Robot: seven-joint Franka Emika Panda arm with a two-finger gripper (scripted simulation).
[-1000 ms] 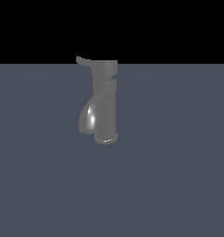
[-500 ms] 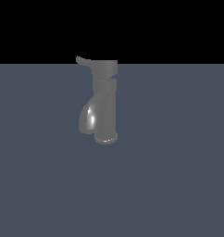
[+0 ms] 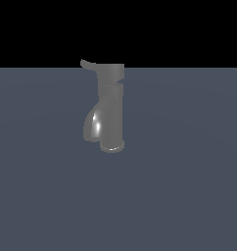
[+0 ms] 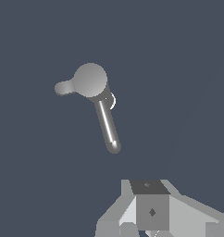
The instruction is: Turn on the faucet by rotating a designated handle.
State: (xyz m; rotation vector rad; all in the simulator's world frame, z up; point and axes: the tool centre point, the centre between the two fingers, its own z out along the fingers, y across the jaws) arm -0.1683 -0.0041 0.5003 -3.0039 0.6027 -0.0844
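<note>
The faucet (image 3: 111,105) is a dull grey upright cylinder on a flared base, standing on the dark floor. Its glossy curved spout (image 3: 93,125) bulges toward the exterior view's left. The handle (image 3: 87,64) is a thin, short lever sticking out of the wider top cap toward the exterior view's left. The wrist view looks down on the cap (image 4: 90,79), the handle stub (image 4: 64,88) and the long spout (image 4: 108,127). My gripper (image 4: 149,186) shows only in the wrist view, apart from the faucet and touching nothing. Its fingers appear together as one block with no gap.
A flat dark blue-grey floor (image 3: 189,186) spreads all around the faucet. A black background lies above the horizon. The arm does not show in the exterior view.
</note>
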